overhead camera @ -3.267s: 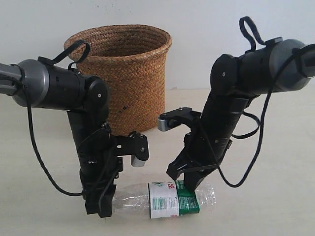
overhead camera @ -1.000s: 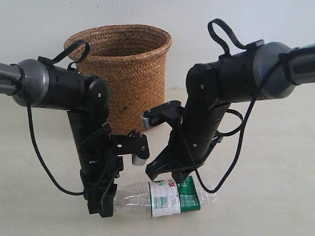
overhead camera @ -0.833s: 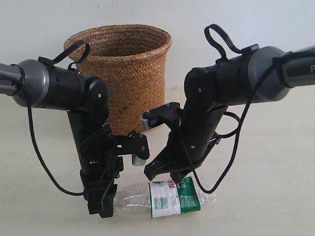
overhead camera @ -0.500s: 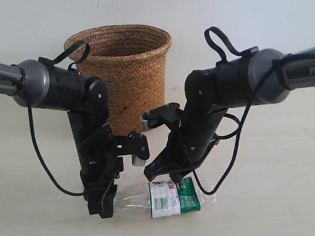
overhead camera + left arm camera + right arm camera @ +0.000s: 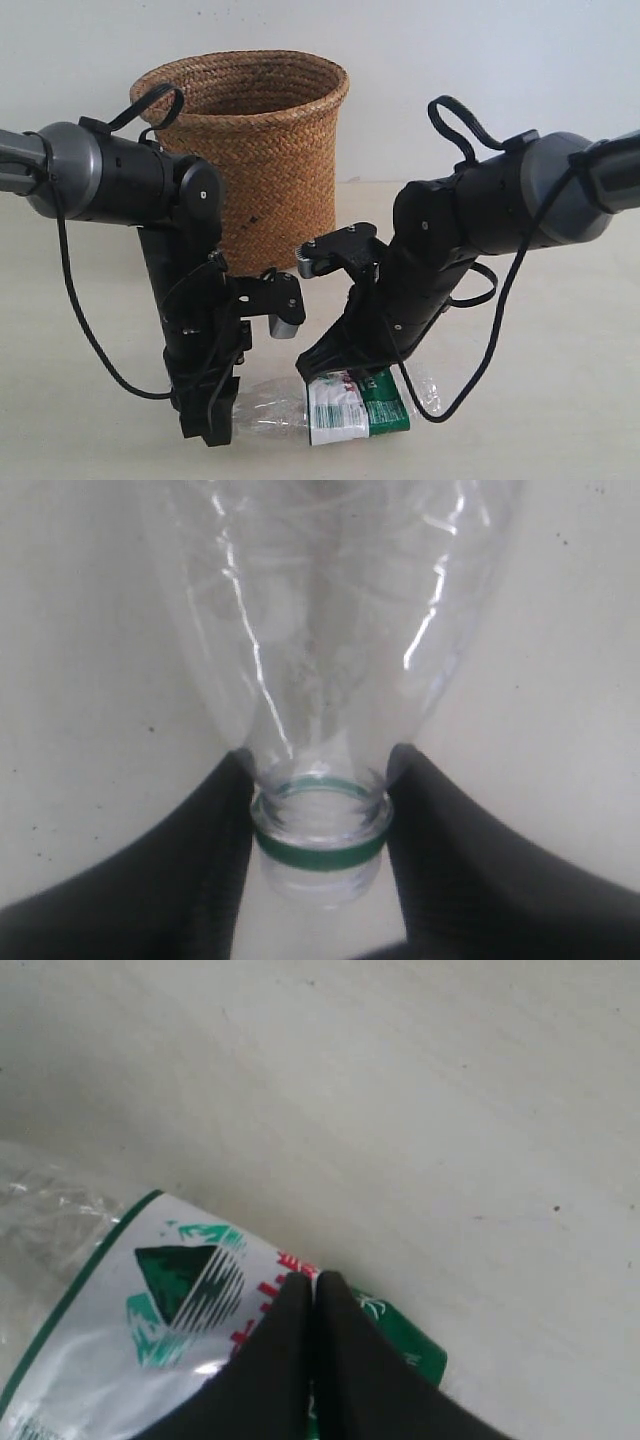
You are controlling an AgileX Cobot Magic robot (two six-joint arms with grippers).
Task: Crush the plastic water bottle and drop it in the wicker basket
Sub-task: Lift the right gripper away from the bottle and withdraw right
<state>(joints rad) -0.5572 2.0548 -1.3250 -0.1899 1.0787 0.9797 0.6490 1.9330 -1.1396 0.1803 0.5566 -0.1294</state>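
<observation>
– Two grippers are seen on one bottle, so which end is held by what? Asking because the squash kinda depends on it.

– Starting at the left: the left gripper (image 5: 208, 425) is found low down, with the wicker basket (image 5: 270, 150) stood upright behind it, well apart from the action. That gripper is clamped on the neck of the plastic water bottle (image 5: 350, 410), one finger on each side of the green ring, as shown in the left wrist view. No cap can be made out there; the mouth looks open. The bottle is laid flat on its side, with its long axis running left to right in the exterior view, neck to the left and base to the right.

– And the right side?

– The right gripper (image 5: 312, 1288) is closed up, fingers pressed together with nothing between them. Its tips are set on the green-and-white label from above. So the bottle lies directly under it, crosswise to the push, and is backed by the table (image 5: 560, 400). How flattened it is can't really be told.

– So what's the move judged to be?

– Probably downward pressure from the right arm while the neck is pinned by the left. The basket is nearer the left arm, so the lift and drop would likely be done from that side.
</observation>
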